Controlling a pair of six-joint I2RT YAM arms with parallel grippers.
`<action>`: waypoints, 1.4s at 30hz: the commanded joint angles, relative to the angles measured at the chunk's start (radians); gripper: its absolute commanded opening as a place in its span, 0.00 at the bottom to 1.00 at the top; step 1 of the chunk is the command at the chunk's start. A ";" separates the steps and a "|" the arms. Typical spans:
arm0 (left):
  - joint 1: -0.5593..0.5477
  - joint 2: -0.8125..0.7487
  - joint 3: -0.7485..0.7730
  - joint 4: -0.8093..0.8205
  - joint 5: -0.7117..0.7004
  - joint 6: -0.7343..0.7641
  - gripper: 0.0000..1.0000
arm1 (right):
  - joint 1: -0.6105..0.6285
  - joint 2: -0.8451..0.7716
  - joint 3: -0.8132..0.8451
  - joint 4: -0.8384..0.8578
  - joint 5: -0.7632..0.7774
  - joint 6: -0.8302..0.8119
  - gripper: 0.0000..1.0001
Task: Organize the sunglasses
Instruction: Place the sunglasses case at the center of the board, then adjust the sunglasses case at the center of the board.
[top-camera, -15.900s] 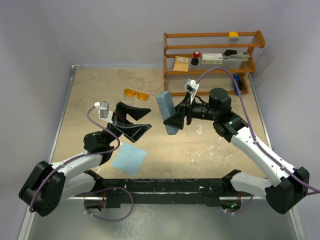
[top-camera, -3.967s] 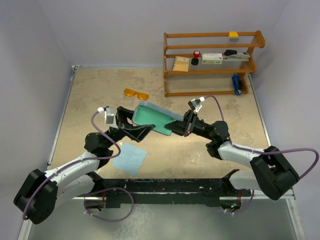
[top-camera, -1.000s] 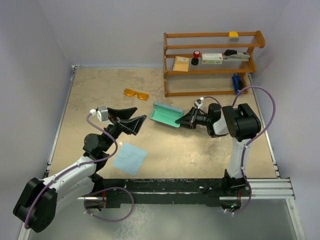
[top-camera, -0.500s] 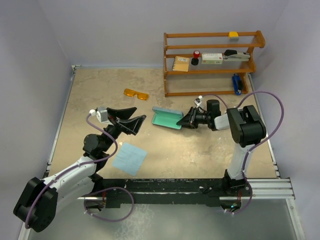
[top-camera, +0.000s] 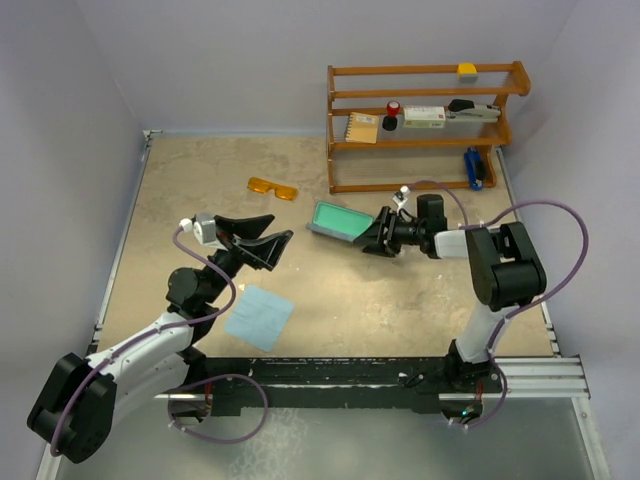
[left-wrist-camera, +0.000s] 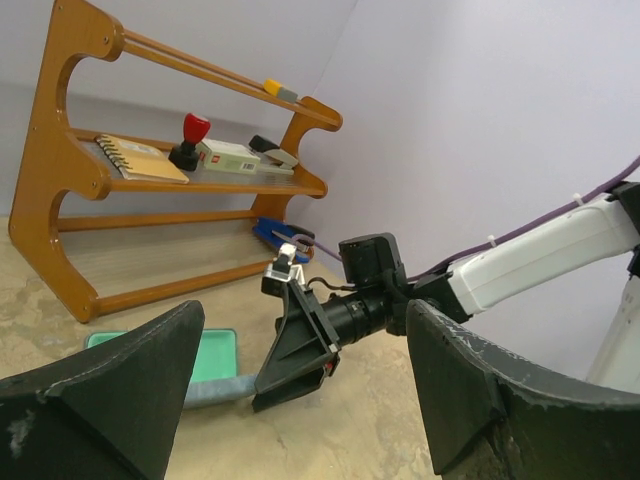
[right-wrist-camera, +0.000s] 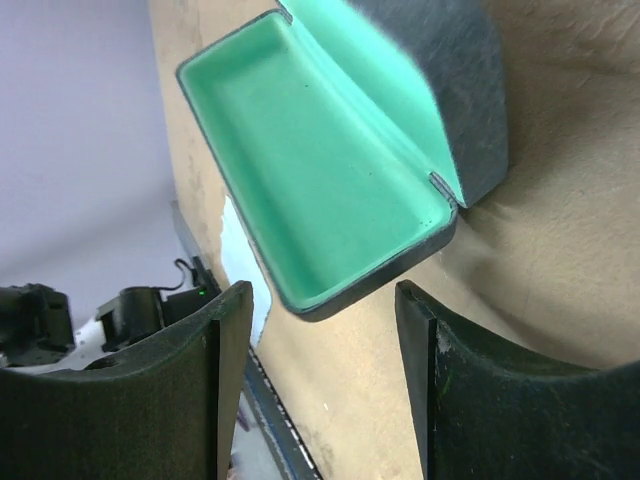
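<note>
The orange sunglasses (top-camera: 273, 187) lie on the table at the back, left of the shelf, and neither gripper touches them. They are out of both wrist views. The blue-grey case (top-camera: 338, 220) lies open, its teal inside facing up. It also shows in the right wrist view (right-wrist-camera: 320, 200) and in the left wrist view (left-wrist-camera: 215, 355). My right gripper (top-camera: 375, 236) is open and empty just right of the case, with the case's near end just ahead of the gripper (right-wrist-camera: 322, 300). My left gripper (top-camera: 256, 243) is open and empty, raised left of the case.
A light blue cloth (top-camera: 259, 316) lies near the front, under the left arm. A wooden shelf (top-camera: 425, 120) with a notebook, a stamp, a box and a stapler stands at the back right, close behind the case. Walls close in the table on three sides.
Over the last second the right gripper moved slightly back, its arm swinging out to the right. The open case turned and shifted a little toward the shelf. The left arm stayed still.
</note>
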 joint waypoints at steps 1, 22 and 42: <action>0.007 -0.004 0.002 0.051 0.006 0.002 0.79 | 0.000 -0.121 0.006 -0.139 0.105 -0.098 0.61; 0.008 0.041 0.000 0.109 0.023 -0.037 0.78 | 0.155 -0.224 0.156 -0.259 0.292 -0.138 0.00; 0.011 0.017 -0.004 0.056 0.008 -0.019 0.78 | 0.286 0.038 0.379 -0.333 0.470 -0.219 0.00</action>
